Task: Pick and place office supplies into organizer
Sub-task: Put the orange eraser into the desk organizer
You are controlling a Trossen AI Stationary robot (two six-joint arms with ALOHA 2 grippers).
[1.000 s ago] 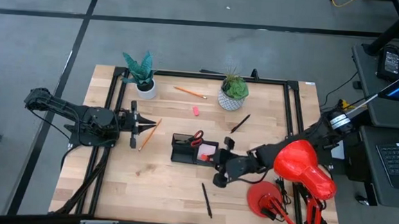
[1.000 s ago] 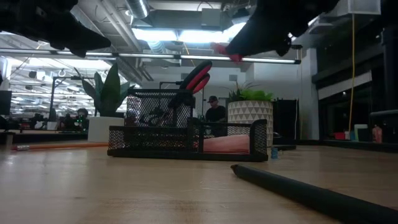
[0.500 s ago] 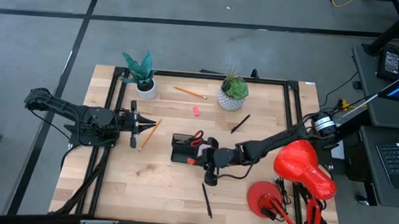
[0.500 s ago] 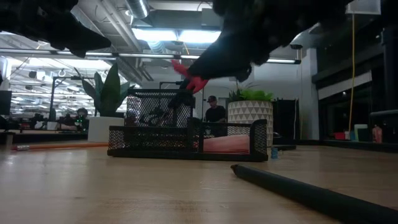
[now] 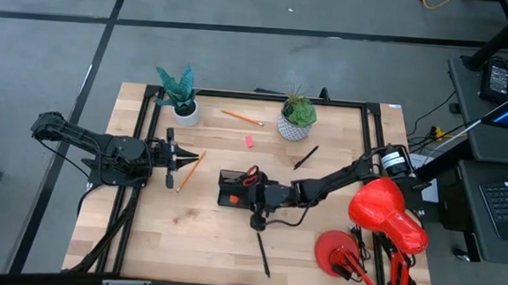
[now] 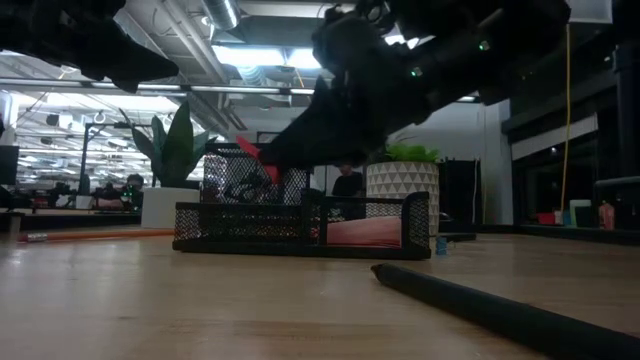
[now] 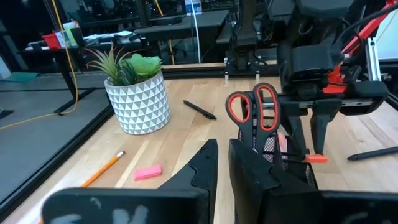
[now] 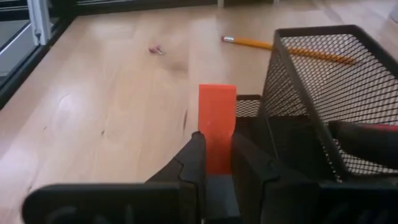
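The right gripper (image 8: 216, 163), clamped on an orange eraser (image 8: 217, 124), has swung in over the black mesh organizer (image 5: 233, 190). The eraser is held roughly flat above the organizer's low front compartment, just beside the tall cup. The left gripper (image 5: 180, 158), nearly shut on nothing, waits well apart.

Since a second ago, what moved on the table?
The right gripper, holding an orange eraser, swung leftward across the organizer, now at its left end. The left gripper waited by the pencil; scissors stayed put.

Even overhead light, soft shadows.
Low view backlit by ceiling lights (image 6: 270, 55); arms silhouetted, near pen (image 6: 480, 305) blurred.
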